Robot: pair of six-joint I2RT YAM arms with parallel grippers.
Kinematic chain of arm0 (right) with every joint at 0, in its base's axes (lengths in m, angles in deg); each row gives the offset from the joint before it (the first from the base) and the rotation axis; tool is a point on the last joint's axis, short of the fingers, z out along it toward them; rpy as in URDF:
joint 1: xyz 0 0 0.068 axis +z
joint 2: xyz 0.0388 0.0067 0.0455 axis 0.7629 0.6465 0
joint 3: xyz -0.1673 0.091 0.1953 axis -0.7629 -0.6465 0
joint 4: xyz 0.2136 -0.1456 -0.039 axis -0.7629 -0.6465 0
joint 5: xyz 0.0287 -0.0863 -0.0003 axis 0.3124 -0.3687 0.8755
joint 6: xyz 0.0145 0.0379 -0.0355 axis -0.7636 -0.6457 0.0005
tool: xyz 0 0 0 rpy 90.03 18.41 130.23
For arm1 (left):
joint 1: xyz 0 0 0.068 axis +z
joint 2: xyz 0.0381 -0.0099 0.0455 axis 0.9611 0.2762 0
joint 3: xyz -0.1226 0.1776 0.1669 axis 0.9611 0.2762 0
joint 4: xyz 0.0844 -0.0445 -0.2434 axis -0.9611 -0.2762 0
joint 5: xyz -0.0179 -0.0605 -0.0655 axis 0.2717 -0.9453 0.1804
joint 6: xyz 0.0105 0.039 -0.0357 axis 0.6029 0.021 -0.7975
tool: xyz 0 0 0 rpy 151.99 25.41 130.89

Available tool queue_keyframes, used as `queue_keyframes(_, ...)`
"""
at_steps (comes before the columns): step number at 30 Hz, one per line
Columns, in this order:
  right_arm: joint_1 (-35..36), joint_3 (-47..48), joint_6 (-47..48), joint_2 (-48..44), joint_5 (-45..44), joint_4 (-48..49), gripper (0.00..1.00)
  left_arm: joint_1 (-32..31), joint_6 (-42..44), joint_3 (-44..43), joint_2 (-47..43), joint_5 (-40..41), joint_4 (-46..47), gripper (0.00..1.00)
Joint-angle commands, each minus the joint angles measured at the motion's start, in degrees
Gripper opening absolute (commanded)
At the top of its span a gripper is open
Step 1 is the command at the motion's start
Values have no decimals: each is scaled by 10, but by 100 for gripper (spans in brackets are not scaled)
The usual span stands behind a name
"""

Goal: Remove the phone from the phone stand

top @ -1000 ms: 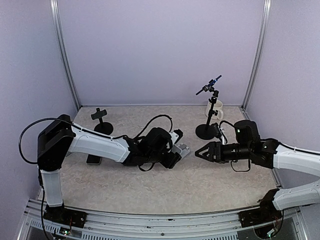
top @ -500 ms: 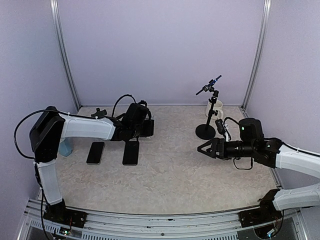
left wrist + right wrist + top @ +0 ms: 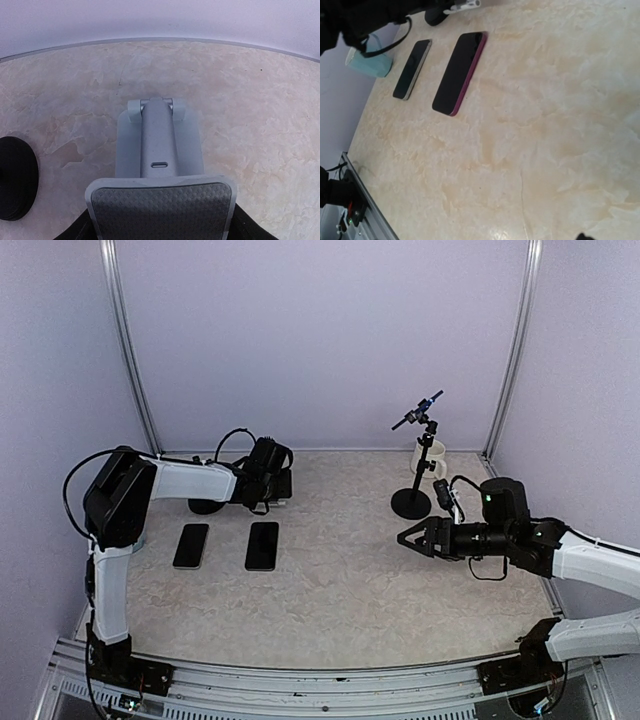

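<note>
We see the phone (image 3: 262, 545) lying flat on the counter (image 3: 340, 590), well apart from the gray stand (image 3: 159, 150).

The left arm reaches to the back left of the counter, where the left tool (image 3: 272, 483) is clenched on the gray stand, a dark finger pressed against each side of its textured pad. In the left wrist view the stand's foot rests on the counter and its cradle is bare. The right tool (image 3: 405, 537) hangs released over the right half, its jaws spread and grasping nothing. Behind it we see a tall black stand (image 3: 412, 502) with a white mug (image 3: 432, 458) just beyond. The phone, with its magenta edge, lies face up near a second phone (image 3: 191, 545). A pale blue cup (image 3: 370, 64) sits at the far left edge.
</note>
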Motion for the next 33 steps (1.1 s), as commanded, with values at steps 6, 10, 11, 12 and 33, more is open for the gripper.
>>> queue_keyframes(6, -11, -10, 6, -7, 13, 13, 82, 30, 10, -59, 50, 1, -9, 24)
queue_keyframes(10, -12, -9, 6, -3, 15, 14, 82, 38, 12, -77, 66, 3, -22, 25)
queue_keyframes(11, -12, -9, 6, -3, 16, 14, 82, 39, 13, -80, 69, 3, -25, 26)
queue_keyframes(12, -12, -8, 6, -2, 16, 14, 82, 41, 12, -82, 71, 0, -27, 26)
queue_keyframes(33, -16, -8, 7, 11, 24, 21, 82, 59, 11, -98, 109, -48, -63, 53)
